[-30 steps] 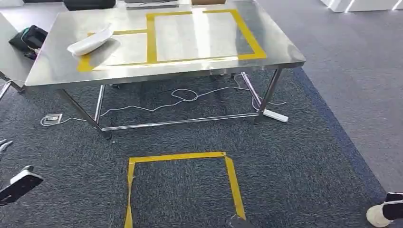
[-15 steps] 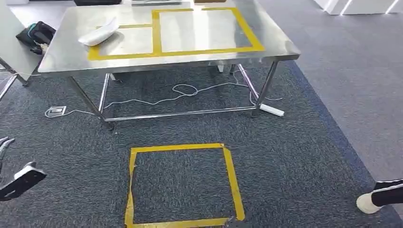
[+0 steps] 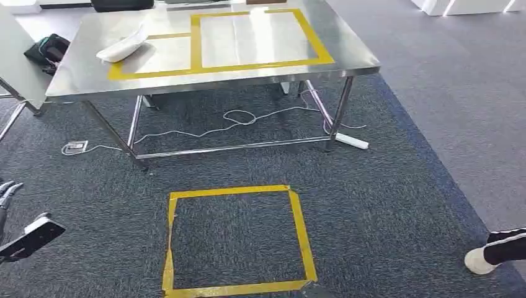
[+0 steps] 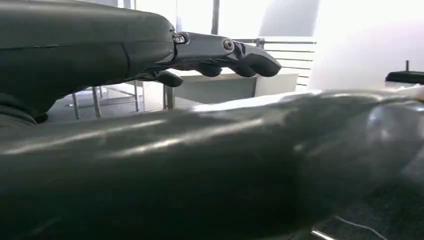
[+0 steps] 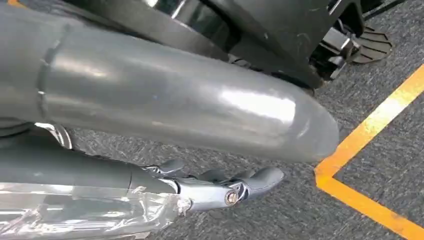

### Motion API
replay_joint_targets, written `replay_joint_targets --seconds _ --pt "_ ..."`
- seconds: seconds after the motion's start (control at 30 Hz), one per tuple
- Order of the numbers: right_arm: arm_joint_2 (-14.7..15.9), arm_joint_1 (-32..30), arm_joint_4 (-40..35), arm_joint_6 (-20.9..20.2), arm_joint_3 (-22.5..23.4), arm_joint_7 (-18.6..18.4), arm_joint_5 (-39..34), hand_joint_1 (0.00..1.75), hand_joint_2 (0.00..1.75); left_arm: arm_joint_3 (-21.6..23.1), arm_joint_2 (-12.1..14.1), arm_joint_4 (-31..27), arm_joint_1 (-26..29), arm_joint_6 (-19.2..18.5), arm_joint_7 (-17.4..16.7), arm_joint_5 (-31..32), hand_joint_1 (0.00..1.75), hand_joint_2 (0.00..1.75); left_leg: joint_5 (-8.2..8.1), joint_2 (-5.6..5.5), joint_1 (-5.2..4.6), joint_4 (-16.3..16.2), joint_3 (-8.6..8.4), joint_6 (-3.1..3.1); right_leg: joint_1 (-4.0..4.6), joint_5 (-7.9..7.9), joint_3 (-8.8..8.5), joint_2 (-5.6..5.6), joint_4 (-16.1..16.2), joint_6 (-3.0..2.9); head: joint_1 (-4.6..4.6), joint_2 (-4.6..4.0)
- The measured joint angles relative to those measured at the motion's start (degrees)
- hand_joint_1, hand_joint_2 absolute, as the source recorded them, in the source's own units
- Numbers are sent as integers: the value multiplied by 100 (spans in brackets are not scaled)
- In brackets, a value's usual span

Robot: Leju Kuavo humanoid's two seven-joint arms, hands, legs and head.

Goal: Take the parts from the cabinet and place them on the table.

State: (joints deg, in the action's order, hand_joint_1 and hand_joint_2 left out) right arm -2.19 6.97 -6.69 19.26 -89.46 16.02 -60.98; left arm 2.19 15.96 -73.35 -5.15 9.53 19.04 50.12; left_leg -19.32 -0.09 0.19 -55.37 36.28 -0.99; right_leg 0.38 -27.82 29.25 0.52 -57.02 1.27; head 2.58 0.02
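Both arms hang low, probably for walking, the left hand (image 4: 220,50) and right hand (image 5: 220,190) empty with fingers loosely apart, near the yellow tape floor square (image 3: 229,190), which likely marks a standing spot; beyond, the white curved plastic part (image 3: 124,46) lies across the edge of the left yellow-taped zone (image 3: 152,71) of the stainless steel table (image 3: 211,85), apparently its drop area.

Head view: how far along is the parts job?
Done: one white part lies across the edge of the smaller taped box on the steel table. In hand: neither the left hand nor right hand holds anything. Left: the larger taped box is bare, so probably more parts to bring.
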Motion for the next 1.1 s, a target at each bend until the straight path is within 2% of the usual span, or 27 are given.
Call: replay_joint_targets --seconds 0.1,0.13,0.17,0.2,0.27,0.3,0.33,0.37,0.4,0.43,0.47,0.5,0.53,0.57,0.6,0.63,0.67,0.7,0.73,0.8,0.83,0.87,0.93,0.97,1.0,1.07,1.1 --pt "0 6 0 0 0 4 -26 0 0 22 48 37 17 -2 -148 92 0 0 -20 -16 -25 14 38 51 -17 -7 1 -42 35 42 -4 0" --pt "2 7 0 2 0 9 -44 0 0 13 68 55 42 -2 -209 92 0 0 17 -29 46 108 -15 68 1 -42 17 -58 26 67 0 2" --pt "2 4 0 2 0 18 -57 0 0 6 72 83 60 4 -267 85 0 0 23 -53 51 125 -35 83 -7 -144 62 -49 -86 80 7 0" --pt "2 5 0 4 0 17 -61 0 0 -26 92 125 82 13 -339 83 0 0 25 -69 66 126 -31 72 -21 -354 187 -44 -384 99 20 2" --pt "2 10 0 11 0 11 -83 0 0 -139 94 294 226 88 -398 105 0 0 26 -102 67 125 -5 72 -43 -841 657 -46 -1378 163 39 0" --pt "2 -2 0 11 0 4 -98 0 0 -197 94 389 290 125 -389 109 0 0 31 -129 68 122 12 78 -46 -960 834 -46 -1745 181 35 2" --pt "2 -17 0 11 0 -2 -107 0 0 -274 90 499 349 136 -387 107 0 0 43 -179 73 122 24 95 -54 -914 867 -46 -1804 193 39 0" --pt "2 -26 0 11 -2 -11 -109 0 0 -348 85 604 399 142 -389 98 0 0 55 -232 80 119 35 114 -62 -744 752 -42 -1585 198 39 0" --pt "2 -24 0 11 -2 -33 -109 0 0 -450 83 713 445 157 -389 96 0 0 72 -305 94 113 43 140 -80 -484 509 -22 -1106 206 39 2" --pt "2 -23 0 11 -2 -48 -109 0 0 -559 74 860 480 186 -387 96 0 0 85 -354 110 107 47 171 -104 -235 197 71 -530 218 35 0" --pt "2 -22 0 11 0 -50 -109 0 0 -678 72 982 497 214 -358 98 0 0 105 -419 113 83 62 215 -152 -130 -80 337 -16 244 42 2" --pt "0 -16 -4 9 -2 -57 -107 0 0 -838 79 1126 526 245 -317 116 0 0 125 -474 92 79 91 265 -87 -175 -68 399 -3 196 50 0" --pt "-2 -14 -4 7 -2 -57 -107 0 0 -994 79 1297 529 266 -263 159 0 0 152 -512 93 77 102 281 -91 -135 -50 311 -8 101 22 2" --pt "4 -19 -4 4 -2 -57 -107 0 0 -1120 74 1454 548 289 -218 206 0 0 186 -544 101 124 98 300 -68 -132 -50 265 -18 59 26 0" --pt "11 -26 -2 11 -2 -59 -107 0 0 -1260 74 1620 581 313 -166 256 0 0 227 -600 126 168 89 347 -43 -118 -55 216 -21 -5 24 0" --pt "22 -23 -2 13 -2 -57 -105 0 0 -1445 74 1839 630 321 -109 341 0 0 272 -644 146 182 107 391 -66 -58 -36 138 15 -82 26 0" --pt "28 -6 -2 13 -2 -55 -103 0 0 -1593 61 2016 682 328 -64 417 0 0 165 -437 137 103 151 376 -67 -14 -100 78 32 -139 13 0" --pt "28 -3 -2 13 -2 -48 -96 0 0 -1705 55 2147 686 337 -22 485 0 0 -98 -223 112 -176 281 374 -53 15 -65 37 41 -184 -22 0" --pt "28 -14 -2 13 -2 -50 -96 0 0 -1819 35 2280 661 350 22 531 0 0 -411 -125 112 -681 489 385 -39 42 -34 -47 42 -195 -35 0" --pt "37 -41 -2 11 -2 -50 -96 0 0 -1984 -15 2491 655 367 53 581 0 0 -867 -79 112 -1704 881 388 -25 62 24 -216 42 -196 -31 0" --pt "39 -46 -2 9 -2 -50 -96 0 0 -2050 -39 2581 668 369 59 610 0 0 -927 -76 114 -1893 920 388 -26 67 43 -301 42 -193 -28 0" --pt "39 -45 -2 9 -4 -50 -96 0 0 -2107 -55 2642 678 369 66 623 0 0 -858 -63 120 -1774 786 390 -28 75 54 -382 42 -180 -33 0" --pt "39 -32 -2 9 -4 -50 -94 0 0 -2177 -61 2715 675 372 72 629 0 0 -528 63 138 -856 170 417 -44 75 75 -540 41 -144 -28 0" --pt "39 -24 -2 9 -2 -50 -96 0 0 -2218 -63 2745 670 374 74 629 0 0 -422 297 149 -332 -199 455 -53 61 62 -599 25 -101 -28 0" --pt "76 -20 9 11 -2 -50 -96 0 0 -2247 -96 2778 627 372 77 638 0 0 -506 645 128 -52 -371 482 29 17 84 -664 -22 -33 -48 2" --pt "79 -10 9 13 -4 -46 -90 0 0 -2292 -120 2845 603 313 51 712 0 0 -457 415 112 -92 -337 338 3 -23 39 -793 6 28 68 4" --pt "79 12 9 13 -4 -44 -90 0 0 -2341 -125 2923 620 288 24 756 0 0 -458 349 90 -103 -312 306 -11 -26 -7 -866 26 42 44 0"
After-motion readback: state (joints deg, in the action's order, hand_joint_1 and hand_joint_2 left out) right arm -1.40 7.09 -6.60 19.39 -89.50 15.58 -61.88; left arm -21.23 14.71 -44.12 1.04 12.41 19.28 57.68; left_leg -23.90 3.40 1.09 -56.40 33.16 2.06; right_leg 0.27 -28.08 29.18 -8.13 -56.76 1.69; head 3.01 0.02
